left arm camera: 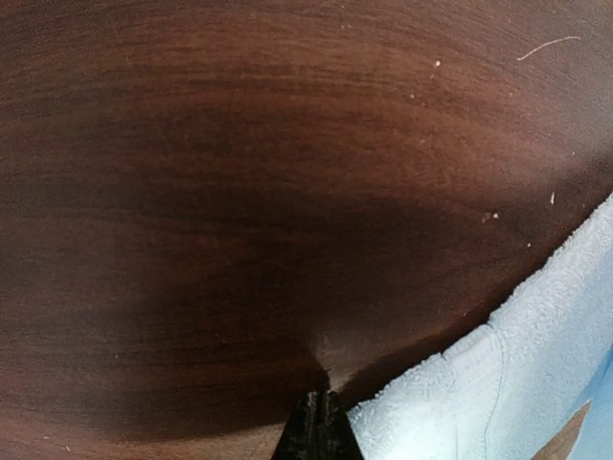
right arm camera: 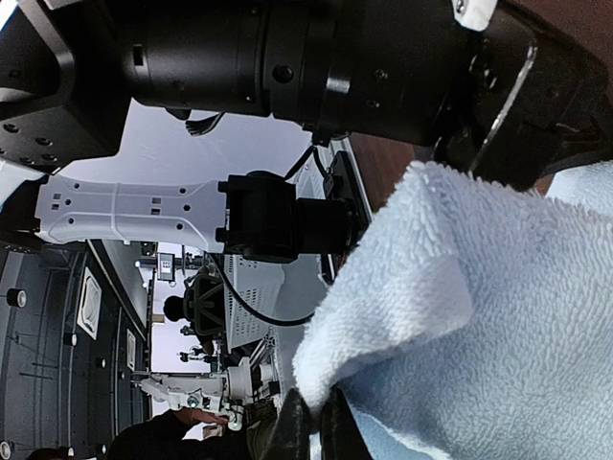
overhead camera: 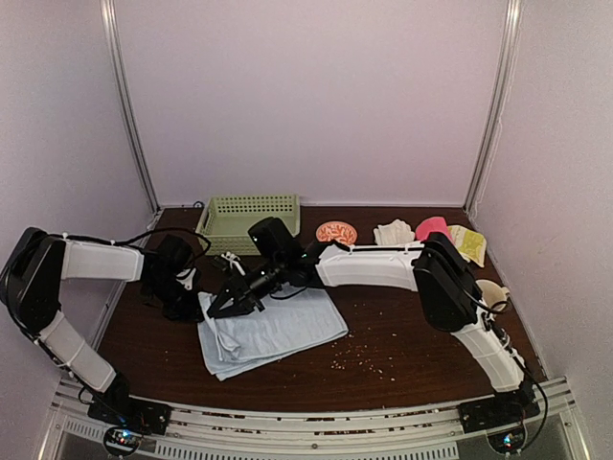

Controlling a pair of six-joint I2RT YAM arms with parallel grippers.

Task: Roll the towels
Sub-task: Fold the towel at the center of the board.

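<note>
Towel (overhead camera: 278, 331) lies spread (corner pinched in right hand (overhead camera: 222, 307)).

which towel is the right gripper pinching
The pale blue towel, spread in front; the right gripper is shut on its edge. The off-white towel lies bunched at the back.
</note>
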